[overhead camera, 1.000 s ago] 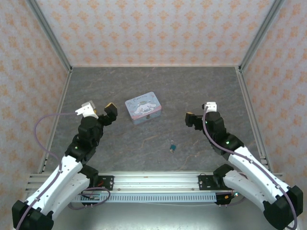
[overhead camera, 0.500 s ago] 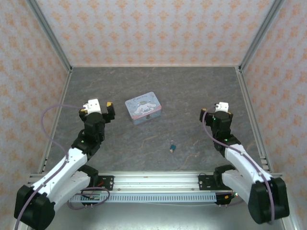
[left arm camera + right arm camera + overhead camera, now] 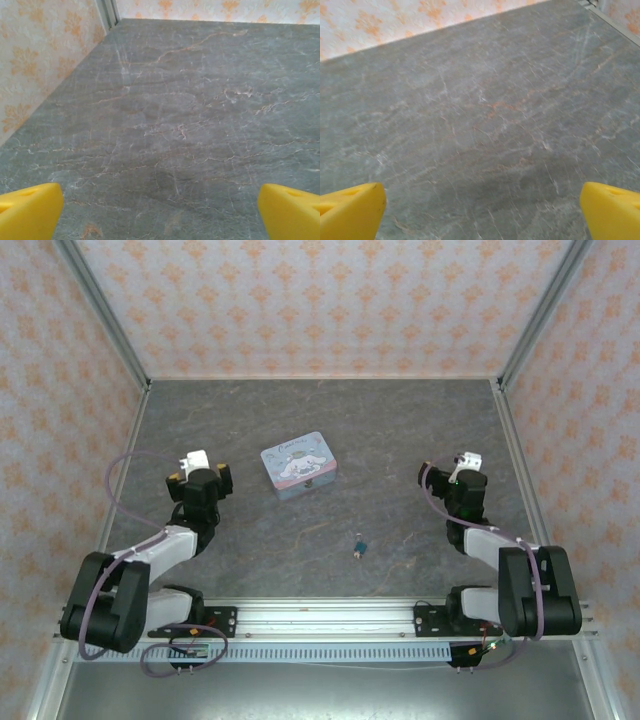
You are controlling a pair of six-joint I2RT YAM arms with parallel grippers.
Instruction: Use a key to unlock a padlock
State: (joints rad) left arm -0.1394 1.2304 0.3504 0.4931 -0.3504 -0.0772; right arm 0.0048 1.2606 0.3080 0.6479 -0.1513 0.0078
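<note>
The tiny teal padlock (image 3: pixel 360 544) lies on the grey stone-look table (image 3: pixel 400 430), front of centre, between the two arms. A thin dark bit (image 3: pixel 356 554) at its near end may be the key; it is too small to tell. My left gripper (image 3: pixel 199 474) is at the left, well away from the padlock, and open. My right gripper (image 3: pixel 448 470) is at the right, also apart from it and open. In the left wrist view the yellow fingertips (image 3: pixel 27 212) stand wide over bare table, as do the fingertips (image 3: pixel 612 210) in the right wrist view.
A pale blue cartoon-print tin (image 3: pixel 297 465) sits behind the padlock, nearer the left gripper. Patterned walls (image 3: pixel 320 300) with metal corner posts close in the back and both sides. A metal rail (image 3: pixel 320 620) runs along the near edge.
Both arms have folded back toward their bases over the last second. The grippers have turned only a little, still open. Padlock and tin have not moved.
</note>
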